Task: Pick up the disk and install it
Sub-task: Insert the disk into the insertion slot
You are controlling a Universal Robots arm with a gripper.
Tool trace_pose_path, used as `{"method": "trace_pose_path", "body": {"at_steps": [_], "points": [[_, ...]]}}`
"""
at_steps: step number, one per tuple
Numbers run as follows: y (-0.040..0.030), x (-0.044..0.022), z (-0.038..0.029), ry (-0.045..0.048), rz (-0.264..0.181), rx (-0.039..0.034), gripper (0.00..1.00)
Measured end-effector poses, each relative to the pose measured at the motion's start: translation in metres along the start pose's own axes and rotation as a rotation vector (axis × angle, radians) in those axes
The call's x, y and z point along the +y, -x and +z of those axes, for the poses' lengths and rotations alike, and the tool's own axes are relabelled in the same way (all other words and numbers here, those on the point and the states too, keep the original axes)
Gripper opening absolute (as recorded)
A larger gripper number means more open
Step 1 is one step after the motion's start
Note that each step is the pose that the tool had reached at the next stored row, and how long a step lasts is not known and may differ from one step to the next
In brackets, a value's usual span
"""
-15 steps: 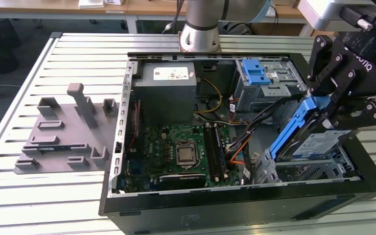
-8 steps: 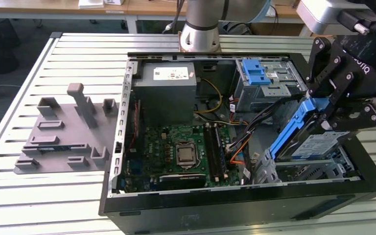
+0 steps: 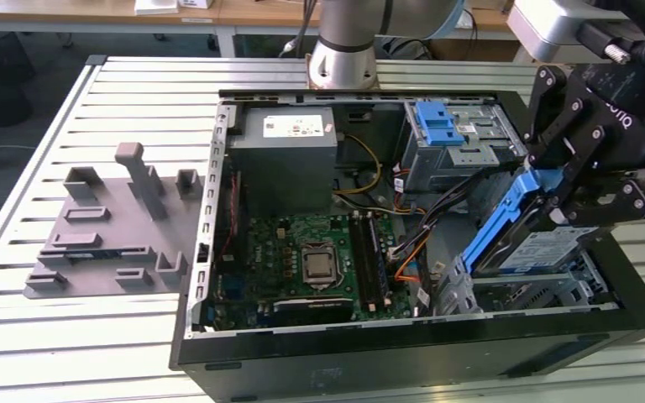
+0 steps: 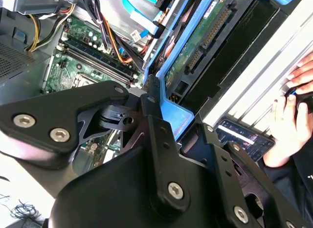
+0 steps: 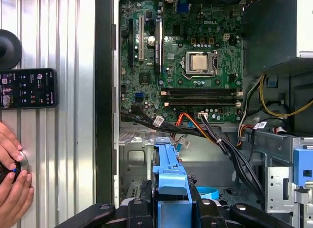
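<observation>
The jaws [image 3: 569, 197] are clamped on the disk [image 3: 521, 231] (blue bracket edge-up, tilted); it hangs between them above the open computer case [image 3: 412, 357], motherboard [image 3: 306, 264] just beyond.

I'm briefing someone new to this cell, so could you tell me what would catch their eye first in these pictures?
First, the black tool shut on the disk, held tilted over the open computer case at the exterior view's right. Next, the green motherboard on the case floor, with orange and black cables beside it. In the first wrist view, a person's hands and a phone rest on the slatted table beside the case.
</observation>
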State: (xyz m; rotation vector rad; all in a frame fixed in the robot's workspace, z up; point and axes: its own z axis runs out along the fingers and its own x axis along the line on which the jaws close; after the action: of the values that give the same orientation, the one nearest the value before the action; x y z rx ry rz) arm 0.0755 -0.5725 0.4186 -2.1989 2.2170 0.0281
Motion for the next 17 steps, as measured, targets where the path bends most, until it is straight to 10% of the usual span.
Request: {"method": "trace_pose_path", "body": {"at_steps": [17], "points": [[-0.0004, 0.0, 0.014, 0.0, 0.0, 0.0, 0.36]]}}
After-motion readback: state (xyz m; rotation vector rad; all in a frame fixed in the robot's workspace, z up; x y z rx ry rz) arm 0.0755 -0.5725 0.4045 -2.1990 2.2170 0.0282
